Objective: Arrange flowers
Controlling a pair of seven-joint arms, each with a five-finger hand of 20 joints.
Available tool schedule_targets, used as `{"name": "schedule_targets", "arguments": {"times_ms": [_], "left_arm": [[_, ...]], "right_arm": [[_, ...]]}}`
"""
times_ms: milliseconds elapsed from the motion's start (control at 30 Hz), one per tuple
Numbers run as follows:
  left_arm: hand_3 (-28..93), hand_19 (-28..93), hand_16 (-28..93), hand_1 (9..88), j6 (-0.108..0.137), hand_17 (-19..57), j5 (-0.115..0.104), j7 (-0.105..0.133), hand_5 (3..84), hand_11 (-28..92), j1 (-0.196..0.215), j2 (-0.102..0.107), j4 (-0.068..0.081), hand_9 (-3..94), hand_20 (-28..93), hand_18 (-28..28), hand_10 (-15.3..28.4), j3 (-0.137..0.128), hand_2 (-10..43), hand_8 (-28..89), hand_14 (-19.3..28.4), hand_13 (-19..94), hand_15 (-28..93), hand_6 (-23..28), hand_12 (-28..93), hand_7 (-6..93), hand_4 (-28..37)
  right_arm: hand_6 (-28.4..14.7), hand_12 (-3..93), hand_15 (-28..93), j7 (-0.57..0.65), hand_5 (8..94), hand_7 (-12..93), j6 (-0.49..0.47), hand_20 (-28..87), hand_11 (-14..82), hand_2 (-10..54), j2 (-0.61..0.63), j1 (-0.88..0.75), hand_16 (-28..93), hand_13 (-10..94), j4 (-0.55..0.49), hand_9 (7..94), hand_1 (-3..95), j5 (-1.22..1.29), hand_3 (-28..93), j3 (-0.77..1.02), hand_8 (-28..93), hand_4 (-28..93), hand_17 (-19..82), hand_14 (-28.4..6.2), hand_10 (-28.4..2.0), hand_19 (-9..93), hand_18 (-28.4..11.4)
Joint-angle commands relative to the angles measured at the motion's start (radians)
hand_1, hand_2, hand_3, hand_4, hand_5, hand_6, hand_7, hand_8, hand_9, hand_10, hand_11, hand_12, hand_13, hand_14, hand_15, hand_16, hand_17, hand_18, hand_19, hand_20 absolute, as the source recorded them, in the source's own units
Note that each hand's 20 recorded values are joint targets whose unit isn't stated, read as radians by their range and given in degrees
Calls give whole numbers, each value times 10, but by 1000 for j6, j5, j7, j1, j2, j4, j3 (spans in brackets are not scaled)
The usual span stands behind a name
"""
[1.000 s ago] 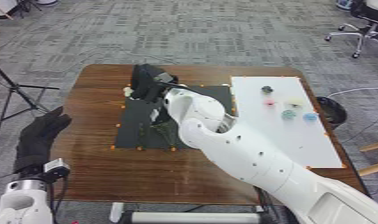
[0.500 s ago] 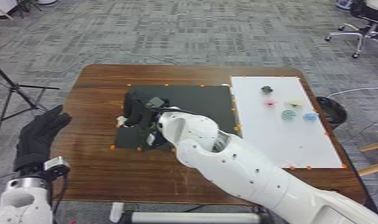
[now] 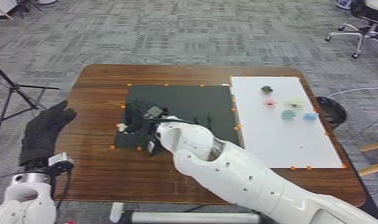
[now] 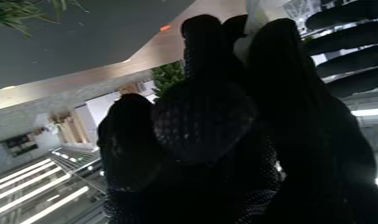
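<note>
- As green foliage [image 4: 167,75] is showing close beside the right robot hand [image 3: 137,121], spiky greenery [image 4: 21,14] is lying over the dark sheet [image 3: 181,97].
- The right robot hand is hovering over the sheet's near left part; it is gripping something small.
- A small whitish item [image 3: 121,127] is being held between its fingertips, at the sheet's left edge.
- Small dark green [image 3: 266,89], pink [image 3: 270,102], pale yellow [image 3: 295,103], green [image 3: 288,114] and blue [image 3: 310,116] pieces are resting apart on the white sheet [image 3: 292,142], at right on the brown bench [image 3: 105,175].
- The left robot hand [image 3: 45,130] is extending at the bench's left side, fingers straight.
- Beyond, a tripod [image 3: 14,86] is standing left of the bench; a black bin [image 3: 335,111] is standing to its right.
</note>
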Motion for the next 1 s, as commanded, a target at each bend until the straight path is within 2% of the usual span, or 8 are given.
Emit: {"name": "schedule_targets", "arguments": {"times_ms": [33, 200, 367, 667, 700, 933, 967, 1000], "left_arm": [[734, 78, 16, 139, 22, 41, -3, 3, 464, 176, -24, 14, -4, 479, 166, 119, 136, 26, 42, -74, 166, 390, 169, 16, 117, 115, -283], [734, 78, 16, 140, 71, 41, -4, -14, 465, 176, -58, 33, -9, 478, 167, 120, 136, 68, 40, -74, 167, 392, 170, 17, 117, 115, -283], [734, 78, 16, 140, 90, 41, -6, -19, 464, 176, -70, 39, -14, 478, 167, 120, 136, 81, 38, -74, 167, 392, 172, 17, 118, 116, -283], [734, 78, 15, 140, 75, 41, -10, -11, 464, 176, -60, 37, -15, 479, 167, 120, 136, 72, 36, -73, 169, 392, 173, 17, 117, 114, -283], [735, 78, 15, 140, 70, 40, -10, -7, 464, 176, -46, 32, -20, 478, 167, 120, 136, 61, 36, -73, 169, 392, 173, 17, 117, 114, -283], [737, 77, 15, 141, 35, 41, -7, 7, 462, 177, -25, 21, -19, 478, 166, 120, 136, 32, 23, -73, 169, 392, 172, 17, 118, 114, -283], [735, 77, 15, 142, 85, 41, -8, -12, 462, 177, -64, 39, -20, 477, 166, 120, 136, 79, 23, -73, 169, 392, 172, 17, 118, 114, -283], [735, 77, 15, 142, 103, 40, -8, -19, 462, 176, -82, 46, -18, 477, 166, 120, 137, 97, 22, -73, 169, 393, 172, 17, 117, 113, -283]], "right_arm": [[24, 92, 521, -15, 758, 132, -45, 449, 80, -4, -11, 25, 306, 937, 4, 785, 598, -77, 456, -5, 44, -133, 640, -15, -87, 932, -116], [23, 82, 509, -52, 734, 123, -101, 446, 89, 25, -12, 30, 316, 937, 3, 748, 593, -178, 434, -7, 37, -132, 633, -15, -86, 932, -117], [25, 78, 507, -87, 726, 123, -158, 445, 96, 31, -20, 37, 319, 937, 6, 739, 592, -243, 428, 5, 36, -129, 631, -16, -87, 932, -119], [26, 74, 505, -107, 717, 119, -170, 447, 95, 39, -33, 37, 322, 937, 16, 729, 596, -292, 413, 17, 31, -125, 627, -16, -82, 932, -121], [26, 73, 504, -109, 711, 117, -175, 447, 95, 42, -35, 36, 322, 937, 15, 724, 593, -293, 412, 16, 29, -124, 627, -16, -83, 932, -120], [14, 74, 495, -102, 683, 117, -215, 442, 89, 42, -32, 38, 326, 937, 12, 676, 568, -283, 428, 24, 30, -115, 626, -17, -97, 932, -120], [13, 75, 493, -101, 680, 117, -219, 441, 89, 40, -31, 37, 328, 936, 11, 672, 562, -278, 434, 24, 31, -116, 625, -16, -99, 932, -120], [13, 77, 492, -99, 672, 119, -220, 440, 88, 38, -31, 38, 330, 936, 11, 667, 553, -270, 447, 25, 29, -120, 625, -16, -104, 932, -120]]}}
